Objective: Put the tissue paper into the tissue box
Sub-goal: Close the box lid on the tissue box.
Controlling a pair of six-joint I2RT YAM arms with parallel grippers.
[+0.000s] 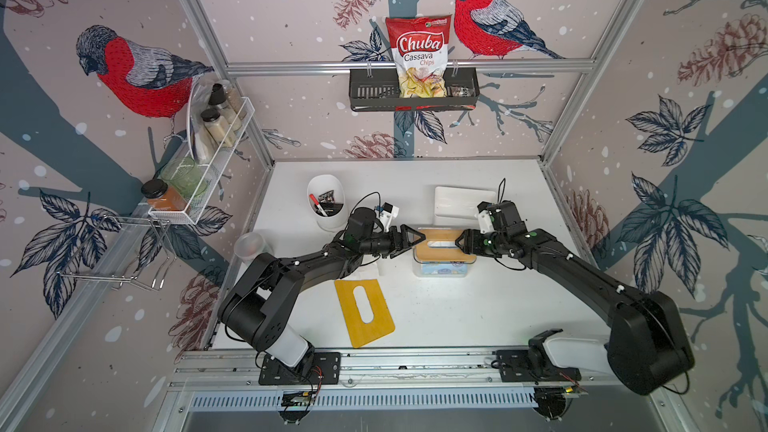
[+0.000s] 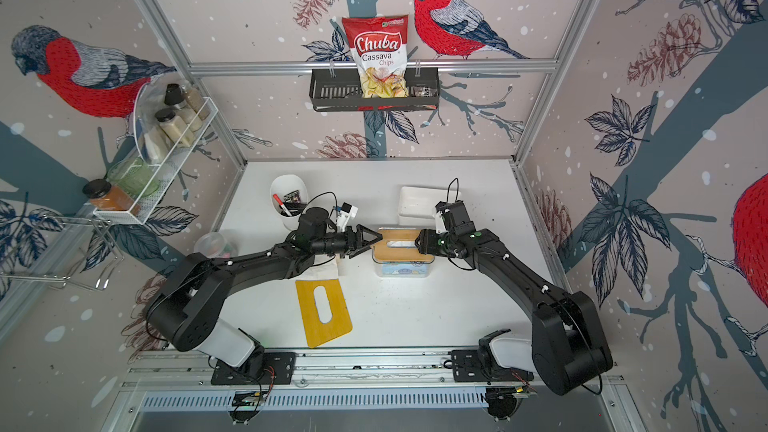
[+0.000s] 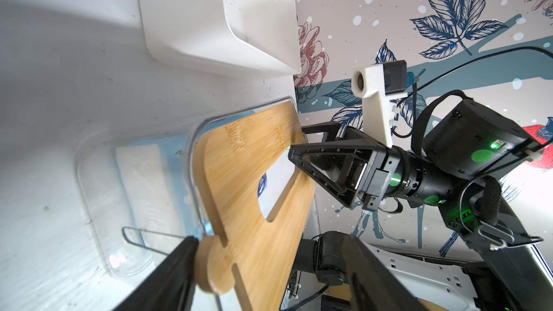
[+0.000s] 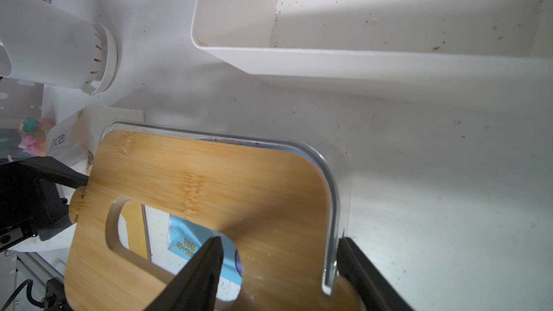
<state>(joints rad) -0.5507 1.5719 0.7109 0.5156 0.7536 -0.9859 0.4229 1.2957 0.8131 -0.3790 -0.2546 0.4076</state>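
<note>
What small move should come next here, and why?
Probably ease the left gripper down to seat the bamboo lid in the tissue box rim: the lid's left end looks propped on its fingers, while the right gripper stands open.

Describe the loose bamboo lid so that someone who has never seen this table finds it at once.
On the white tabletop, look near the front metal rail. A flat yellow bamboo board with an oval slot lies there on the table itself. Its twin tops the clear plastic tissue box between the left pincer and right pincer.
</note>
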